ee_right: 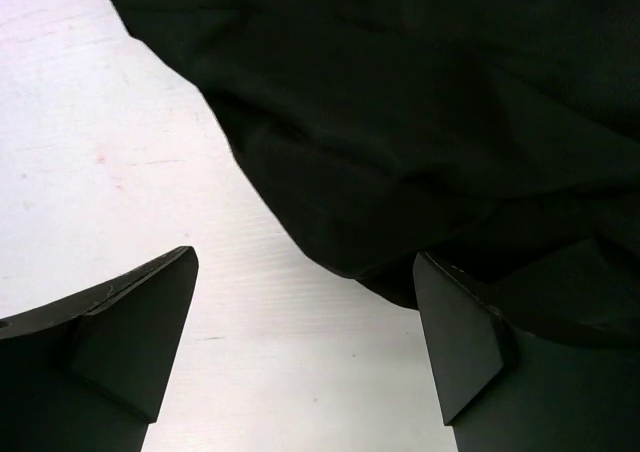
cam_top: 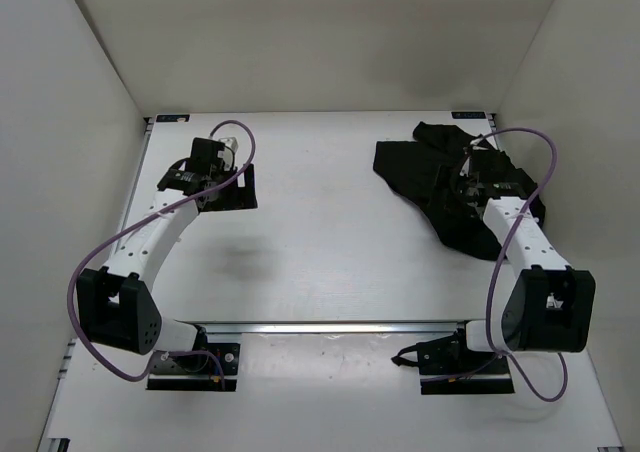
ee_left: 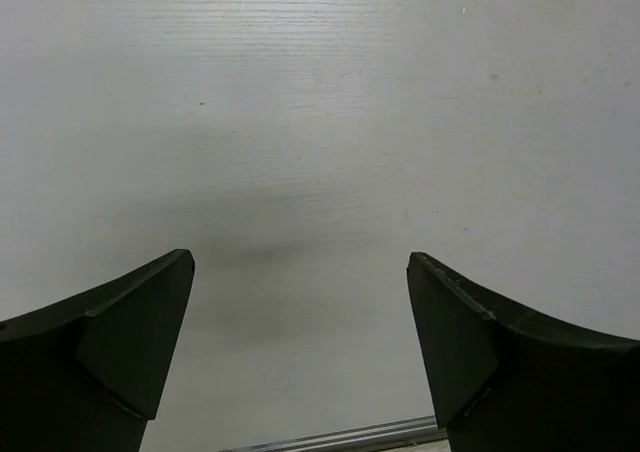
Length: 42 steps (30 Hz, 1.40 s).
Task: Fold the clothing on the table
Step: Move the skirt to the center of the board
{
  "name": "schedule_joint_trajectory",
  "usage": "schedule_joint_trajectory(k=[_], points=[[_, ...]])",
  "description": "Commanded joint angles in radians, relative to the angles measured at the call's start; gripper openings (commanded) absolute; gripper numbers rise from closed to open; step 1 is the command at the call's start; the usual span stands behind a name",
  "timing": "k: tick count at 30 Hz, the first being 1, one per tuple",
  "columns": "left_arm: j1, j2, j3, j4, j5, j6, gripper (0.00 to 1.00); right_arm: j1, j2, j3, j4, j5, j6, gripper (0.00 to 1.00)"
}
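Mia: Where is the clothing point(cam_top: 412, 167)?
Ben: It lies in a wrinkled heap on the white table point(cam_top: 330, 242). It is right under the right gripper point(ee_right: 305, 257) and in front of it.
Mia: Is that gripper holding it?
Ben: No. The right gripper is spread wide and grips nothing. Its right finger point(ee_right: 470, 342) is over the dark cloth. Its left finger point(ee_right: 120, 342) is over bare table. The edge of the cloth runs down between the two.
Mia: Does the right finger touch the cloth?
Ben: It looks very close, but that spot is black on black, so it is hard to tell.
Mia: Is the clothing flat?
Ben: No. It is bunched up with soft folds. From above, the cloth sticks out on both sides of the right gripper, and more of it goes off to the gripper's left. The right arm point(cam_top: 525, 242) lies across the right part of the heap.
Mia: What about the other one?
Ben: The left gripper point(ee_left: 300, 262) is spread wide too, and it holds nothing. Bare white table is under it and ahead of it. A thin strip of silver rail point(ee_left: 340, 437) shows low down between its fingers point(ee_left: 110, 352).
Mia: Is the clothing near that gripper?
Ben: No. The heap is well apart from it, far off to its right, across the table.
Mia: Are the two grippers close together?
Ben: No. They are well apart, each one out in front of its own arm.
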Motion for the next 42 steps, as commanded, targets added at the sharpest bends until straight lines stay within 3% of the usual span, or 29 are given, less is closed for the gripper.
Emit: schedule_joint_trajectory(k=[1, 6, 11, 16, 20, 21, 23, 25, 31, 34, 39, 41, 42], points=[[-0.020, -0.012, 0.026, 0.018, -0.024, 0.014, 0.98, -0.015, 0.006, -0.014, 0.099, 0.010, -0.034, 0.87], [-0.009, -0.024, 0.014, 0.038, -0.021, 0.018, 0.99, 0.008, 0.141, -0.003, 0.136, 0.000, -0.066, 0.88], [0.003, -0.004, 0.020, 0.013, -0.016, 0.018, 0.98, 0.080, 0.360, 0.123, 0.136, 0.012, -0.066, 0.90], [0.020, -0.026, -0.012, 0.007, -0.012, 0.015, 0.99, 0.100, 0.478, 0.209, 0.110, -0.011, -0.060, 0.80], [0.029, -0.035, -0.023, 0.006, -0.018, 0.014, 0.99, 0.099, 0.499, 0.218, 0.115, 0.000, -0.075, 0.46], [0.035, -0.040, -0.032, 0.003, -0.015, 0.015, 0.99, 0.097, 0.497, 0.220, 0.110, 0.006, -0.081, 0.28], [0.033, -0.043, -0.032, 0.004, -0.013, 0.009, 0.98, 0.094, 0.499, 0.238, 0.098, 0.027, -0.083, 0.09], [0.035, -0.055, -0.047, 0.018, 0.000, 0.009, 0.98, 0.096, 0.494, 0.265, 0.061, 0.023, -0.095, 0.00], [0.058, -0.055, -0.061, 0.062, 0.040, 0.006, 0.99, 0.197, 0.506, 0.595, -0.068, -0.103, -0.110, 0.00], [0.087, -0.055, -0.053, 0.076, 0.078, 0.005, 0.98, 0.316, 0.598, 1.020, -0.133, -0.283, -0.072, 0.00], [0.152, -0.087, 0.000, 0.066, 0.109, -0.015, 0.99, 0.436, 0.672, 1.658, -0.200, -0.377, 0.029, 0.00], [0.150, -0.098, 0.048, 0.059, 0.100, -0.021, 0.98, 0.439, 0.585, 1.608, -0.097, -0.411, 0.043, 0.00], [0.149, -0.107, 0.060, 0.050, 0.097, -0.023, 0.99, 0.438, 0.498, 1.497, -0.068, -0.421, 0.039, 0.00]])
